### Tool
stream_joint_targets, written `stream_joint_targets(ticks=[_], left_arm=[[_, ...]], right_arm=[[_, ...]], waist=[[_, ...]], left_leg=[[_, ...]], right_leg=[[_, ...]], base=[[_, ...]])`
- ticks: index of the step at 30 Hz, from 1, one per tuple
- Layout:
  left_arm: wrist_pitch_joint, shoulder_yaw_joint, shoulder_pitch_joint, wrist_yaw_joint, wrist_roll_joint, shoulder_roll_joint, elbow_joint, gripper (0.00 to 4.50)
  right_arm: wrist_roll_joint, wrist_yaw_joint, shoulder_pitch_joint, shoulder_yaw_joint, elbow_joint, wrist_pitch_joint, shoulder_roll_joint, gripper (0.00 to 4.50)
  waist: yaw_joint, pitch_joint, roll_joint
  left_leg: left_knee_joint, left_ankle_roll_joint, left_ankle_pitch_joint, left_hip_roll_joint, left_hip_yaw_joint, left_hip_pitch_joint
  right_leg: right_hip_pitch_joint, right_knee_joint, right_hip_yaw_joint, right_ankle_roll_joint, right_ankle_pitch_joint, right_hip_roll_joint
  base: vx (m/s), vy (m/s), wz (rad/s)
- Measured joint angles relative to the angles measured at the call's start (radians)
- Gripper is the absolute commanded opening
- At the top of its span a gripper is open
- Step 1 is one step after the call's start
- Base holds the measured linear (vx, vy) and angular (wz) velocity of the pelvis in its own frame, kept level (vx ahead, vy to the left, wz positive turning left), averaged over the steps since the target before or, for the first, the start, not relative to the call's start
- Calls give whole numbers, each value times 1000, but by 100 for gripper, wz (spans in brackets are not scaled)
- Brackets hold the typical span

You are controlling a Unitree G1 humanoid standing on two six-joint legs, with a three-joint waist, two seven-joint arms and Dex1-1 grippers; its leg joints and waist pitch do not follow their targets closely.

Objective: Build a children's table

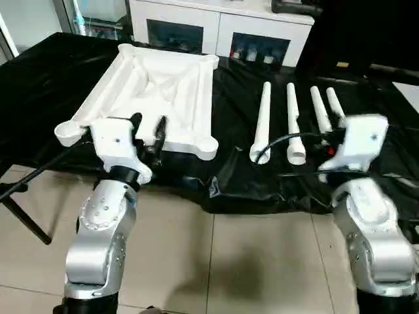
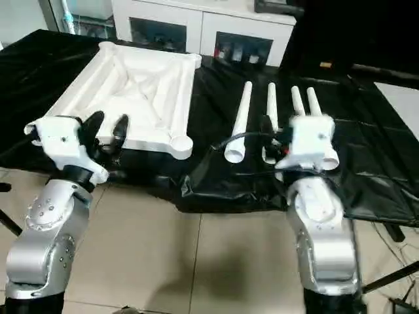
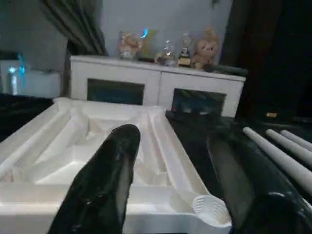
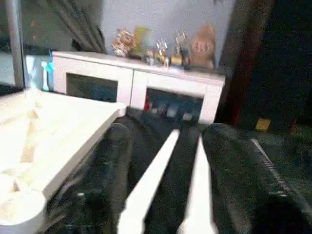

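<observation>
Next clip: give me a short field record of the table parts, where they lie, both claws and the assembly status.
tabletop: upside down on the black cloth, ribbed underside up, corner sockets empty
legs: four, lying side by side on the cloth to the right of the tabletop
left claw: open, empty, at the tabletop's near edge
right claw: open, empty, pointing along the legs
background: white cabinet behind the cloth
assembly status: no leg fitted yet
</observation>
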Motion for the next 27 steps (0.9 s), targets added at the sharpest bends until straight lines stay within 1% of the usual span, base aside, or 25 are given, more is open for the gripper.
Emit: stream_joint_targets(ticks=[1, 2, 3, 4, 5, 7, 9, 10, 13, 14, 18, 21, 25, 27], left_arm=[[-2, -11, 5, 1, 11, 2, -1, 300], [-2, -18, 11, 4, 25, 6, -6, 320], [-2, -23, 19, 7, 37, 9, -13, 320], [-7, -28, 28, 20, 61, 12, -17, 326], [-10, -28, 29, 27, 73, 14, -16, 326], [-9, -32, 28, 30, 83, 24, -17, 326], [-5, -39, 27, 20, 83, 36, -16, 326], [-5, -47, 26, 11, 84, 47, -16, 356], [-5, -55, 18, 3, 86, 53, -14, 375], [-5, -55, 16, 1, 80, 47, -14, 401], [-5, -57, -7, -2, 77, 33, -3, 411], [-5, -58, -14, -2, 79, 42, 8, 445], [-5, -56, -14, 0, 79, 47, 16, 450], [-5, -56, -14, 0, 79, 47, 17, 450]], right_arm=[[-19, -7, -7, 3, -12, 3, -3, 316], [-52, -33, -12, 8, -14, 9, -4, 330], [-77, -56, -12, 6, -14, 15, -5, 330], [-71, -60, -11, 4, -16, 35, -1, 331], [-51, -50, -7, 5, -19, 53, 3, 331], [0, -25, 22, 8, -42, 93, 27, 331], [30, -19, 45, 9, -44, 111, 47, 331], [36, -17, 52, 12, -44, 117, 54, 331], [40, -15, 57, 19, -44, 120, 60, 331], [40, -15, 57, 19, -44, 120, 67, 331], [32, -15, 78, 47, -35, 136, 76, 331], [34, -15, 80, 45, -35, 140, 81, 331], [35, -16, 83, 45, -36, 140, 86, 331], [33, -16, 89, 46, -37, 140, 86, 331]], waist=[[-2, -1, -2], [-3, -1, -4], [-4, -1, -5], [-7, -1, -6], [-9, 0, -7], [-12, 0, -8], [-13, 0, -8], [-14, 0, -7], [-15, 0, -7], [-15, 0, -6], [-14, 2, -3], [-17, 3, 1], [-17, 2, 8], [-17, 2, 9]], left_leg=[[0, 0, 0, 0, 0, 0], [0, -1, 0, 0, 0, 0], [0, -1, 1, 0, 0, 0], [0, -1, 1, 0, 0, 0], [0, -1, 1, 0, 0, 0], [-1, -1, 1, 0, 0, 0], [-1, -1, 1, 0, 0, -1], [-1, -1, 1, 0, 0, -2], [-1, -1, 1, 0, 0, -2], [-1, -1, 1, 0, 0, -2], [-1, -1, 1, 0, 0, -1], [-1, -2, 2, 0, 0, -1], [-1, -2, 2, 0, 0, -1], [-1, -2, 2, 0, 0, -1]], right_leg=[[0, 0, 0, 1, 0, 0], [0, 0, 0, 2, 0, 0], [0, 0, 0, 2, 0, 0], [0, 0, 0, 2, 1, 0], [0, 0, 0, 0, 2, 0], [-1, 0, 0, 0, 2, 0], [-1, 0, 0, 0, 1, 0], [-1, -1, 0, 0, 2, 0], [-1, -1, 0, 0, 2, 0], [-1, -1, 0, 0, 2, 0], [-1, -1, 0, 0, 2, 0], [-1, 0, 0, 0, 3, 0], [-1, 0, 0, 0, 3, 0], [-1, 0, 0, 0, 3, 0]], base=[[0, 0, 0], [0, 0, 0], [0, 0, 0], [0, 0, 0], [0, 0, 0], [0, 0, 0], [0, 0, 0], [0, 0, 0], [0, 0, 0], [0, 0, 0], [0, 0, 0], [0, 0, 0], [0, 0, 0], [0, 0, 0]])
